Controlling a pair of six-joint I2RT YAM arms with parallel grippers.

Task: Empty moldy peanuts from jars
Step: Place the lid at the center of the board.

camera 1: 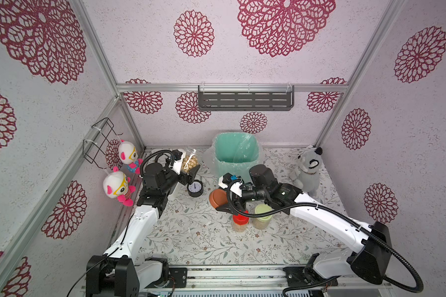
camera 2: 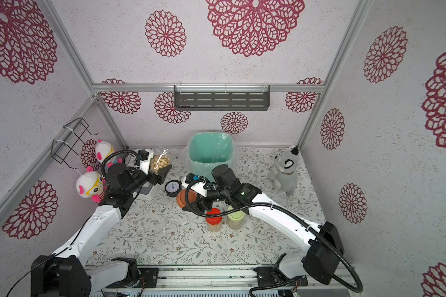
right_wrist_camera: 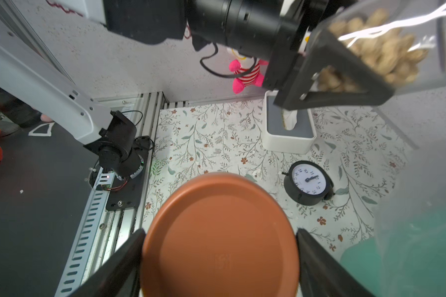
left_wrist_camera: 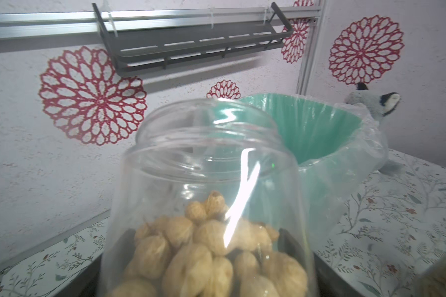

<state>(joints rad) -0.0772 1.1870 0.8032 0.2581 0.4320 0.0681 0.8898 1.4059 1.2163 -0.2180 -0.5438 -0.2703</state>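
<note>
Your left gripper (camera 1: 186, 168) clamps the open jar (camera 1: 190, 162) around its body, left of the teal bin (camera 1: 232, 151) in both top views. The peanuts (left_wrist_camera: 211, 244) lie loose toward its base end. Expect a light, stiff, slick plastic wall, so hold mid-body and tip slowly. Your right gripper (right_wrist_camera: 220, 257) pinches the brown-orange lid (right_wrist_camera: 216, 218) by its rim, at mid-frame. The jar's base is cut off, and mould cannot be made out. The red-lidded jar (camera 1: 240, 220) and green-lidded jar (camera 1: 262, 217) stand partly under the right arm (camera 1: 319, 213).

Black clock (camera 1: 195, 187), grey plush (camera 1: 307, 168), white box (right_wrist_camera: 289, 145)
</note>
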